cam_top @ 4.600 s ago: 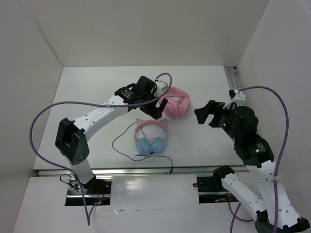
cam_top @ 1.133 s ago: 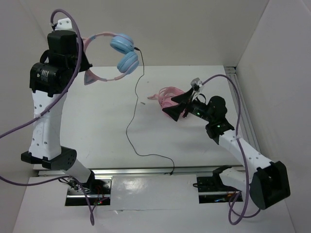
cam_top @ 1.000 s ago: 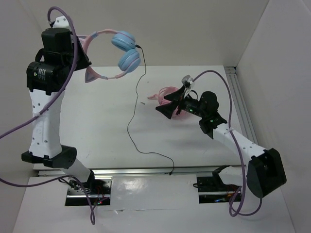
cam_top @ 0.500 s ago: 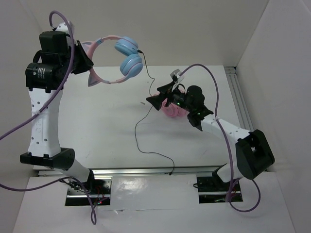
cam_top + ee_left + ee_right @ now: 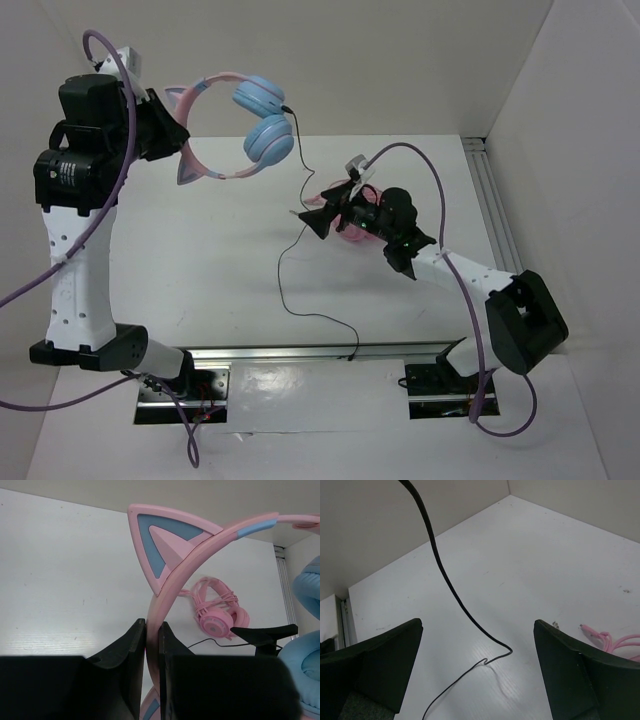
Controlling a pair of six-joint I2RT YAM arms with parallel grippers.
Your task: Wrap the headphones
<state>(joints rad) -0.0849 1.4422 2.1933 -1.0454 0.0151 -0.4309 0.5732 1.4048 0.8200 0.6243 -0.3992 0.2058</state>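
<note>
My left gripper (image 5: pixel 172 122) is raised high at the left and shut on the pink cat-ear headband (image 5: pixel 170 575) of the headphones (image 5: pixel 268 137). In the left wrist view the band is pinched between the fingers of the left gripper (image 5: pixel 152 626). The light blue ear cups hang in the air to its right. Their thin black cable (image 5: pixel 281 280) drops to the table and trails toward the front edge. My right gripper (image 5: pixel 318 218) is open and well above the table. The cable (image 5: pixel 445 580) runs between its wide-set fingers, clear of both; the right gripper (image 5: pixel 478 624) holds nothing.
The all-pink headphones (image 5: pixel 217 615) lie on the white table just behind my right gripper, their pink cable (image 5: pixel 615 642) beside its right finger. An aluminium rail (image 5: pixel 485 165) runs along the right wall. The black cable's plug (image 5: pixel 354 352) lies at the front rail.
My right gripper has reached left across the table until the hanging cable lies between its open fingers. The left arm has picked the headphones up off the table and lifted them high to the left.
</note>
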